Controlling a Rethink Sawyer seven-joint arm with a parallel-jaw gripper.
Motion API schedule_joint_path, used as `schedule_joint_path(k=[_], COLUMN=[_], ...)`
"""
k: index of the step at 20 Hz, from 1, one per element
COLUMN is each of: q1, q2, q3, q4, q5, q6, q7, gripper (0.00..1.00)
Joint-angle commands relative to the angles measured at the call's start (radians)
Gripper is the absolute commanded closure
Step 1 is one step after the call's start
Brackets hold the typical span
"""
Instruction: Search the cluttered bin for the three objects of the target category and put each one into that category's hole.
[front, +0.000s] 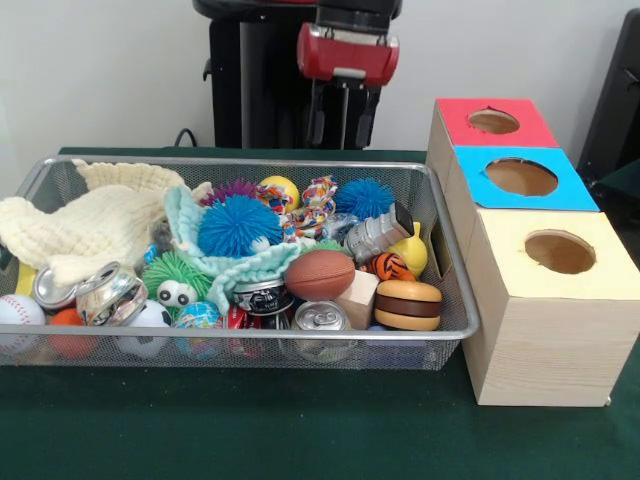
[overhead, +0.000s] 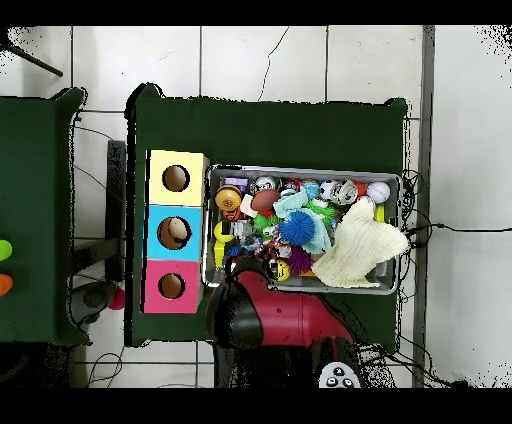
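The cluttered bin (front: 452, 262), a silver wire mesh basket, sits on the green table and is full of small things; it also shows in the overhead view (overhead: 300, 168). The hole (front: 521, 177) is in the blue top of the middle wooden box, right of the bin. In the overhead view the hole (overhead: 177, 232) shows something tan inside. My gripper (front: 342, 125) hangs from the red and black arm behind the bin's far rim, above it and holding nothing that shows. In the overhead view the arm (overhead: 245, 305) covers the gripper by the bin's corner nearest the red-topped box.
The bin holds a cream knitted cloth (front: 90, 225), blue spiky balls (front: 238, 226), a brown football (front: 320, 273), drink cans (front: 322, 320), a baseball (front: 18, 312) and a wooden block (front: 357, 297). A red-topped box (front: 495, 122) and a yellow-topped box (front: 560, 252) flank the blue one.
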Motion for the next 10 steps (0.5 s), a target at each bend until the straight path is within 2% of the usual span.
schedule_joint_path(k=[1,5,10], q1=[0.041,0.040,-0.015], q2=[0.141,0.175,0.185], q3=[-0.069,-0.080,-0.043], q4=[0.005,0.019,0.081], q5=[-0.025,0.011,0.093], q6=[-0.108,-0.158,-0.171], q7=[0.178,0.209,0.302], gripper=[0.00,0.00,0.00])
